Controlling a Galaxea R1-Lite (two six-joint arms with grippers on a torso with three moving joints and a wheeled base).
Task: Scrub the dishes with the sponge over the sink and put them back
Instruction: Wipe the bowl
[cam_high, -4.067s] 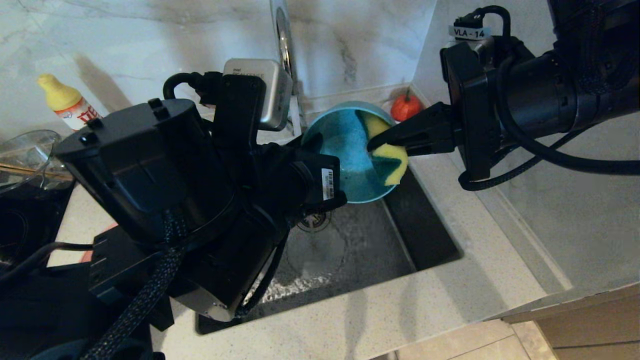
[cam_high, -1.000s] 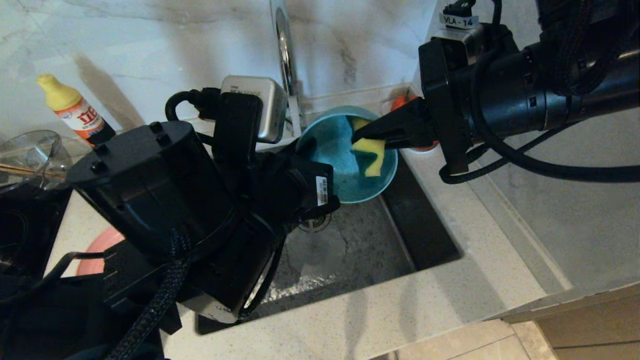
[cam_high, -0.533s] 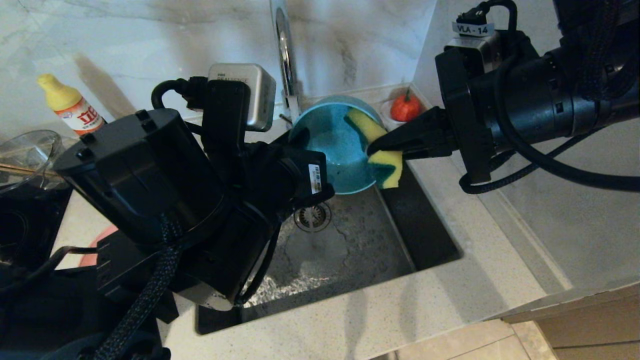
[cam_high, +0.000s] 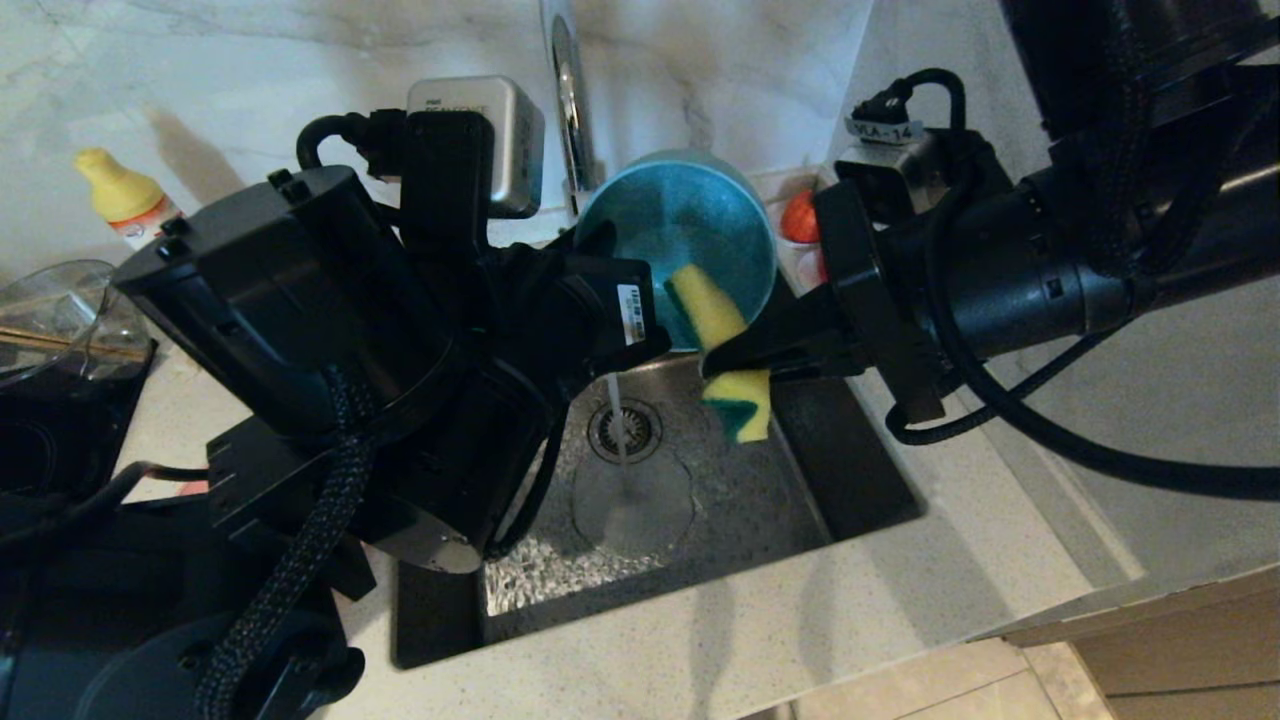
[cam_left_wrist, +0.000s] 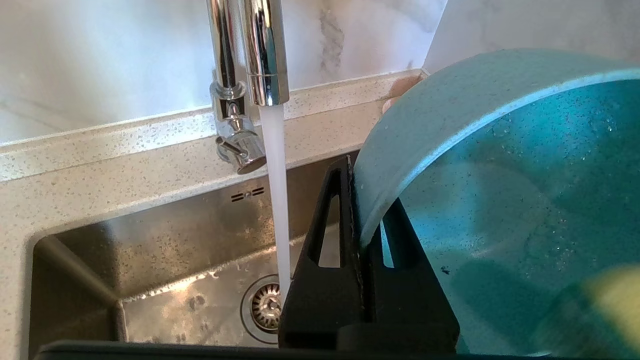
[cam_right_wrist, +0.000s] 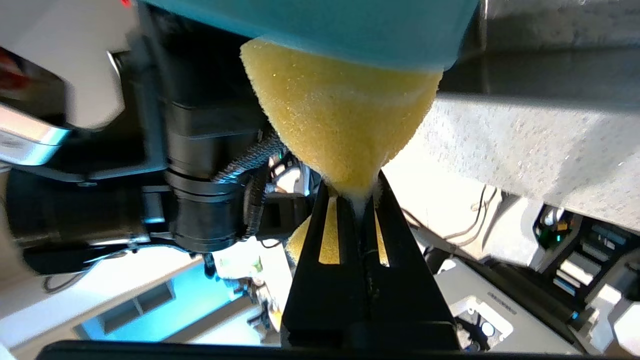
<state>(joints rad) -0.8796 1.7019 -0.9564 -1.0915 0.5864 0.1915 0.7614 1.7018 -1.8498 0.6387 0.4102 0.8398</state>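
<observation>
My left gripper (cam_high: 603, 248) is shut on the rim of the teal-blue bowl (cam_high: 680, 235), holding it tilted on edge over the sink (cam_high: 840, 440) with its hollow facing me. In the left wrist view the jaws (cam_left_wrist: 357, 200) pinch the bowl's wall (cam_left_wrist: 500, 200). My right gripper (cam_high: 718, 358) is shut on the waist of the yellow sponge (cam_high: 712, 315). The sponge's upper half presses against the bowl's lower rim and its green-faced end hangs below. The right wrist view shows the sponge (cam_right_wrist: 340, 125) against the bowl (cam_right_wrist: 325, 25). The pink plate is hidden behind my left arm.
Water (cam_high: 615, 420) runs from the chrome tap (cam_high: 565, 90) onto the drain strainer (cam_high: 625, 428). A yellow-capped bottle (cam_high: 125, 205) and a clear glass bowl (cam_high: 60, 310) stand at the left. A red round object (cam_high: 797, 217) sits in the back corner. Speckled counter (cam_high: 750, 620) borders the sink.
My left gripper has raised the bowl. My right gripper has dragged the sponge down and leftward, from the bowl's right side to its lower rim. The water stream now shows below the bowl.
</observation>
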